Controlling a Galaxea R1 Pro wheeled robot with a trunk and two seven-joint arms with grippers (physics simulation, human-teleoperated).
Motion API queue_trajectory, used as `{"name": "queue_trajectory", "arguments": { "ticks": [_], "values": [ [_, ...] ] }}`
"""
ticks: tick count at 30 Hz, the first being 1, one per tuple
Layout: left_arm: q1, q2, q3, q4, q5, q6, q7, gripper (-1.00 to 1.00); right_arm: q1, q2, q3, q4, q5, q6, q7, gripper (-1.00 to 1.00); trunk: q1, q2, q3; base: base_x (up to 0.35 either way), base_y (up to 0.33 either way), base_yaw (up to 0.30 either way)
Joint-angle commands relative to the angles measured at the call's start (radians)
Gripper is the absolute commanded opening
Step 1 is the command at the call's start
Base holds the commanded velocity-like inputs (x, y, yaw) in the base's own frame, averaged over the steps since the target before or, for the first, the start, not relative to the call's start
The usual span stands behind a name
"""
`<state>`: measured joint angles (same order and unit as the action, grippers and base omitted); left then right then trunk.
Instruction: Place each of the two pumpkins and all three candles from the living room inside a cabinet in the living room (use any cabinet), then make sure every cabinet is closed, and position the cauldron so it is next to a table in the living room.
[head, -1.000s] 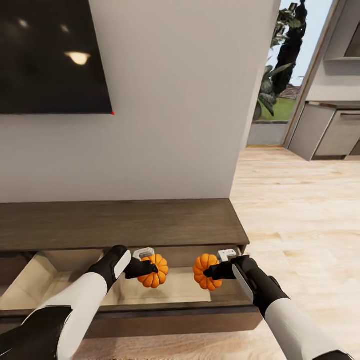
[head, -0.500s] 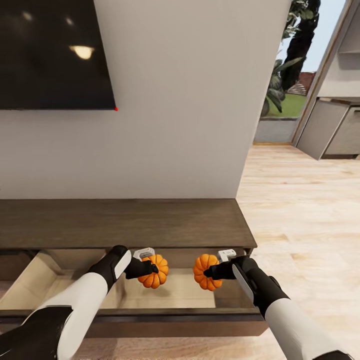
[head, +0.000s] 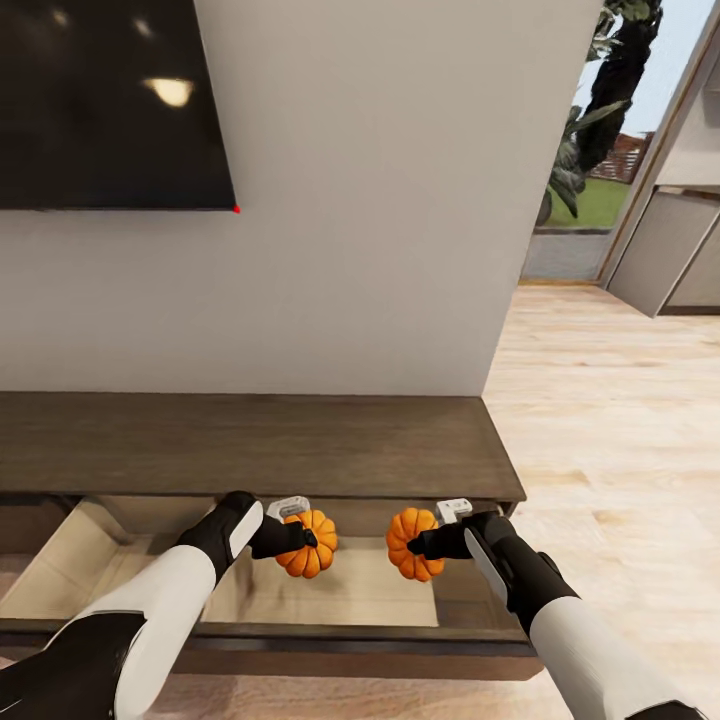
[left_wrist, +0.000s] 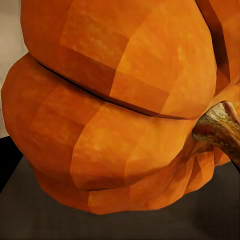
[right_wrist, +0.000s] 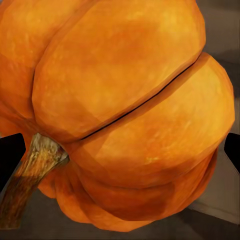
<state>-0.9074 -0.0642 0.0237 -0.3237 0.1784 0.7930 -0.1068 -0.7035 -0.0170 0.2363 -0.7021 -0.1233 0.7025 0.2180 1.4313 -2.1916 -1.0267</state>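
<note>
L gripper (head: 296, 538) clenched on pumpkin (head: 308, 543) | R gripper (head: 420, 545) gripped 2nd pumpkin (head: 412, 544) | both hung lower-centre, right above open cabinet drawer (head: 330, 595)

The long low dark-brown cabinet (head: 250, 445) stands on the pale wood floor (head: 610, 430) against the wall. Its flat top is bare. At 6 o'clock its drawer (head: 330, 600) is pulled open, with a pale beige interior and nothing resting on its bottom.
</note>
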Motion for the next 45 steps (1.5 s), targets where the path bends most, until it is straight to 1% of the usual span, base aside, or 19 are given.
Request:
{"name": "queue_trajectory", "arguments": {
  "ticks": [1, 14, 23, 45],
  "values": [
    [0.0, 0.0, 0.001, -0.002, -0.002, 0.005, 0.004, -1.0, -0.001, -0.001, 0.005, -0.001, -0.012, 0.005, -0.005, -1.0, 0.0, 0.0, -0.002, 0.064, -0.012, 0.015],
    [0.0, 0.0, 0.001, -0.002, -0.002, 0.006, 0.001, -1.0, -0.001, -0.001, 0.004, -0.001, -0.012, 0.005, -0.004, -1.0, 0.0, 0.0, -0.023, 0.008, -0.001, -0.03],
    [-0.001, 0.0, 0.001, -0.002, -0.002, 0.006, 0.002, -1.0, -0.001, -0.001, 0.005, -0.001, -0.011, 0.005, -0.005, -1.0, 0.0, 0.0, -0.03, 0.0, 0.0, -0.022],
    [-0.001, 0.0, 0.001, -0.002, -0.002, 0.005, 0.002, -1.0, -0.001, -0.001, 0.003, 0.012, -0.012, 0.005, -0.005, -1.0, 0.0, 0.0, -0.065, 0.0, 0.0, 0.0]
  ]
}}
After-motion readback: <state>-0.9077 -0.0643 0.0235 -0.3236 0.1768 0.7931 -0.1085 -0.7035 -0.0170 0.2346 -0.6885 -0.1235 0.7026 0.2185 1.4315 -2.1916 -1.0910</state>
